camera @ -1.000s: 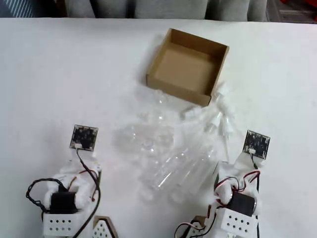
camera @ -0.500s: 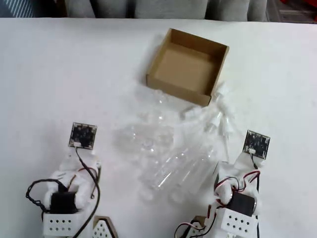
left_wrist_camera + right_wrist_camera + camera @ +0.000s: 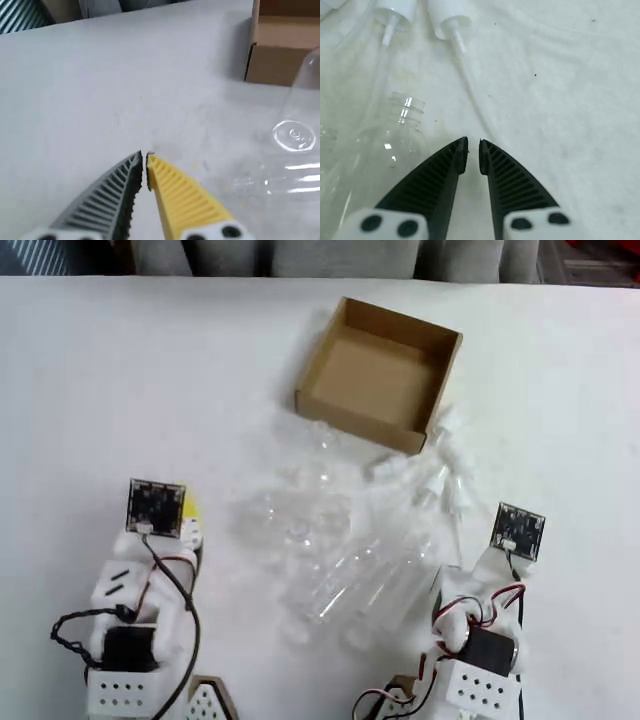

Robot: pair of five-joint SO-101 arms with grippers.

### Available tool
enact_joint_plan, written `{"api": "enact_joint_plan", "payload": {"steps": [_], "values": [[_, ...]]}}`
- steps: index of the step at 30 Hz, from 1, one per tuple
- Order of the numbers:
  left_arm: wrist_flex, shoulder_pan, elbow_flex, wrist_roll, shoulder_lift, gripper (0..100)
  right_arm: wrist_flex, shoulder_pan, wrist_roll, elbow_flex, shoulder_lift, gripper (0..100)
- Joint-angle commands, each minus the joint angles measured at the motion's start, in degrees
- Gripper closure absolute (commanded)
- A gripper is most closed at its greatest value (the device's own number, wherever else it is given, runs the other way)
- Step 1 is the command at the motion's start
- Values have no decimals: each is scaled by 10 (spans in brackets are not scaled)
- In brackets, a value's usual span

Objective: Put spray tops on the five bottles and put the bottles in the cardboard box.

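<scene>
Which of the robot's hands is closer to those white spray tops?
Right. The right hand is just short of the spray tops, beside a bottle; the left hand is over bare table, left of the bottles.

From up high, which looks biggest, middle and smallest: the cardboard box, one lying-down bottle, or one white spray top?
1. cardboard box: biggest by far.
2. clear bottle lying in the pile: middle.
3. white spray top beside the box: smallest, though it is hard to make out.
</scene>
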Motion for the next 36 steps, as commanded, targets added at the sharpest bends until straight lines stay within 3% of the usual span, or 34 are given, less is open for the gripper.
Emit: {"api": "enact_joint_plan", "payload": {"steps": [1,5,10,15,21,30,36], "values": [[43,52,-115,5,0,973,6,-3,-2,3,3,982],[100,126,-212,55,1,973,6,-3,-2,3,3,982],[89,218,-285,113,65,972,6,-3,-2,3,3,982],[4,268,-358,184,228,972,6,-3,-2,3,3,982],[-55,300,-444,200,407,972,6,-3,-2,3,3,982],[-277,300,-385,200,549,968,6,-3,-2,3,3,982],[-328,300,-353,200,615,784,6,-3,-2,3,3,982]]}}
